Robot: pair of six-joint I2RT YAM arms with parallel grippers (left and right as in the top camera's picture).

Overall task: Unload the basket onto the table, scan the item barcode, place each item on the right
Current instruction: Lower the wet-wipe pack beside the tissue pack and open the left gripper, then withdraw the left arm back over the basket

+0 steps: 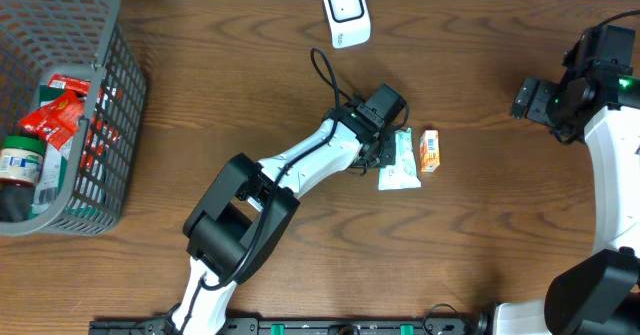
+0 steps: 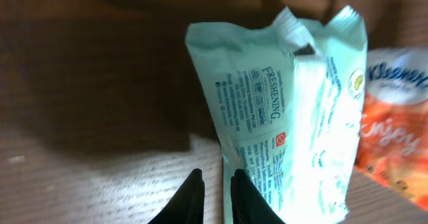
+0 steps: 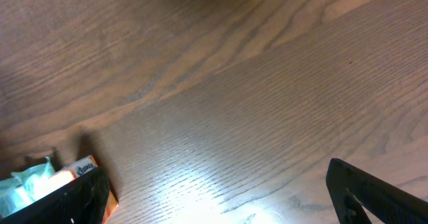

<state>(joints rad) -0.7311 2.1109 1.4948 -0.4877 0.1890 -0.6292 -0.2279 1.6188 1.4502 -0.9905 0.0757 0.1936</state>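
From the overhead view alone the whole layout is given: the grey plastic basket [image 1: 122, 115] with lattice walls at 9 o'clock, the white rounded scanner [image 1: 346, 13] at 12 o'clock, and two items near the centre of the wooden table [image 1: 200, 75]. The mint packet [image 1: 400, 165] is seen lying flat there, with the small orange tissue pack [image 1: 429, 150] just beside it at its 3 o'clock. The left gripper [image 1: 385, 153] is placed at the packet's 9 o'clock side, while the right gripper [image 1: 528, 99] is held well apart, toward the table's 3 o'clock edge

What is too small from above is shown by the left wrist view. The packet is a soft, crinkled film pouch with crimped ends and fine dark print, and the tissue pack is glossy with white lettering. The left fingers [image 2: 190, 197], black and tapered, are drawn almost together, with the packet's lower edge at the narrow gap between them; whether this edge is pinched cannot be told

In the right wrist view the right fingers [image 3: 364, 190], black and angular, are spread wide, and only bare wood grain with a bright reflection is seen between them. Both items are caught at the 8 o'clock corner
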